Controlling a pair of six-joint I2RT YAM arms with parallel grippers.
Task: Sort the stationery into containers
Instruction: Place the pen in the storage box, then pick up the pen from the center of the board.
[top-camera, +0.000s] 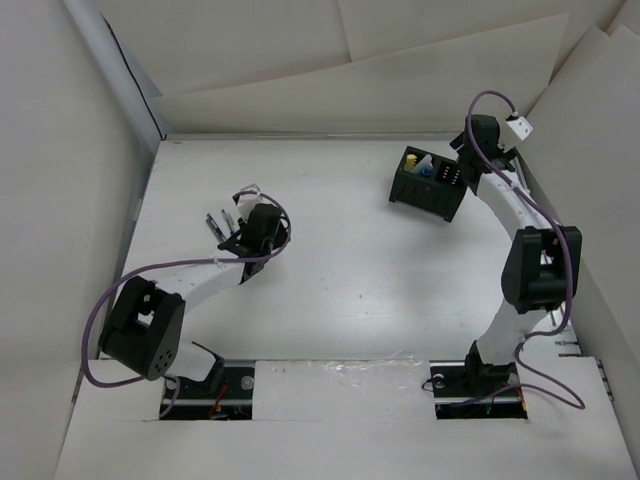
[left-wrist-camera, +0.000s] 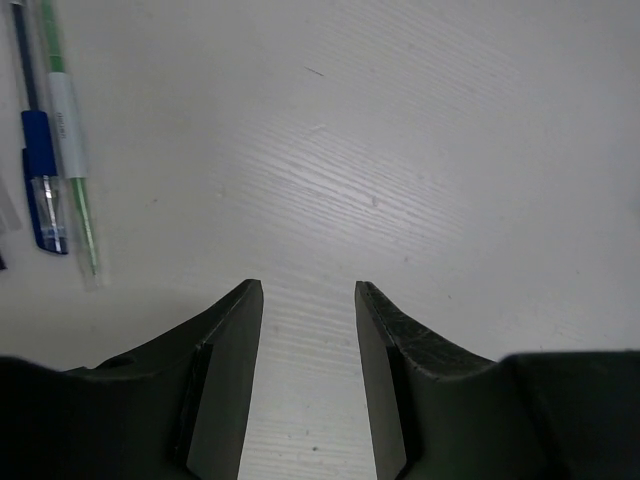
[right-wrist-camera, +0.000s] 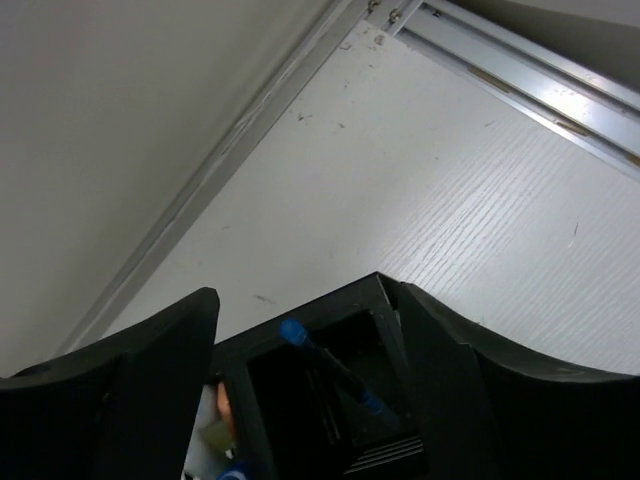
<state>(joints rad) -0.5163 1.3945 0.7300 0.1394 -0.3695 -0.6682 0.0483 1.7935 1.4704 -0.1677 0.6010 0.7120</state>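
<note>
White table (top-camera: 340, 260), paper walls; black two-compartment plastic box (top-camera: 430, 185) at upper right, part filled, slim blue pen (right-wrist-camera: 325, 365) inside; right gripper (right-wrist-camera: 305, 300) spread above it, released; left gripper (left-wrist-camera: 308, 290) parted, empty; blue-capped clear pen (left-wrist-camera: 38, 170) and thin green pen (left-wrist-camera: 72, 150) lie unsorted, upper left

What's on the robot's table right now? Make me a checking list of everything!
Surface: white table, bare in front of the left claw.
Job's things: black box at the far right, with yellow and blue things inside; a blue-tipped pen leans in one compartment; a blue pen and a green pen lie side by side on the table beside the left claw.
Clutter: nothing seen.
Claws: left claw open and empty; right claw open, over the box.
Cables: a purple cable loops off each arm.
Surroundings: white walls around the table.
</note>
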